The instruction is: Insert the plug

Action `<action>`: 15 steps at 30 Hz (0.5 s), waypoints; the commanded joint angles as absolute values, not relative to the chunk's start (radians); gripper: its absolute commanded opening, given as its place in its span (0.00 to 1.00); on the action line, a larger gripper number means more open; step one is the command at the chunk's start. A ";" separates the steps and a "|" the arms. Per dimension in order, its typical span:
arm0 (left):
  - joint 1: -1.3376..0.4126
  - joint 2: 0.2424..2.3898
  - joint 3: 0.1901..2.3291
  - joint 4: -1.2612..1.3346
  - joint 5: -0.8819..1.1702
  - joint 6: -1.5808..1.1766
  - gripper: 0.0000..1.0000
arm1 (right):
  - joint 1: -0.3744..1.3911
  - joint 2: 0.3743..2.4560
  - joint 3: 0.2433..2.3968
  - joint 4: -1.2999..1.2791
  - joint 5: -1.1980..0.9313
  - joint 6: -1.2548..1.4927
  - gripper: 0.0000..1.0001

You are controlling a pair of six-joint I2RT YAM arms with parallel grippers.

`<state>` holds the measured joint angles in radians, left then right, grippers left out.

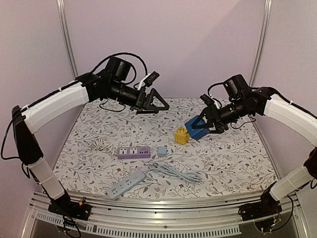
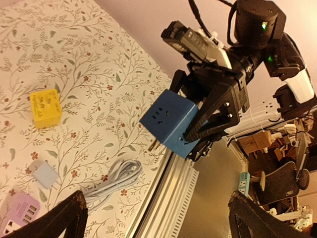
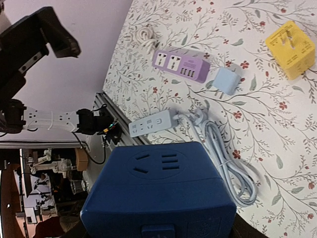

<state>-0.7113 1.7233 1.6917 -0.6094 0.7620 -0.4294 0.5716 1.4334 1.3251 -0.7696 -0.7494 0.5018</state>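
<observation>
R gripper (image 1: 205,124): fingers clamped on blue cube plug (image 2: 171,124), which looks lifted off the cloth. Socket face is turned away from the fingers; prongs poke out of its underside, clear of the grip.

L gripper (image 1: 157,106): fingers wide apart, nothing betw. them, up high and well apart from the plug.

Yellow cube (image 1: 181,135) sits on the cloth well below the R fingertips. Purple strip (image 1: 133,152), small pale-blue adapter (image 1: 162,149) and white strip (image 1: 128,183) w/ cable lie well apart from both sets of fingers, toward the arm bases.
</observation>
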 commanded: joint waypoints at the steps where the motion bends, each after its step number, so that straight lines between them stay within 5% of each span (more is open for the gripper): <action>1: -0.705 1.598 1.594 -0.735 0.475 -0.320 0.99 | 0.576 1.390 1.356 -0.886 -0.455 0.429 0.00; 10: -0.684 1.376 1.356 -0.841 -0.016 -0.455 0.99 | 0.577 1.376 1.371 -0.905 -0.227 0.427 0.00; 15: -0.644 1.348 1.231 -0.900 0.049 -0.435 1.00 | 0.578 1.372 1.402 -0.941 -0.105 0.440 0.00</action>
<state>-0.6701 1.3560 1.3140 -0.8097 0.1135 -0.4171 0.5713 1.4105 1.3552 -0.9176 -0.2489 0.4397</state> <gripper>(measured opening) 0.995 0.632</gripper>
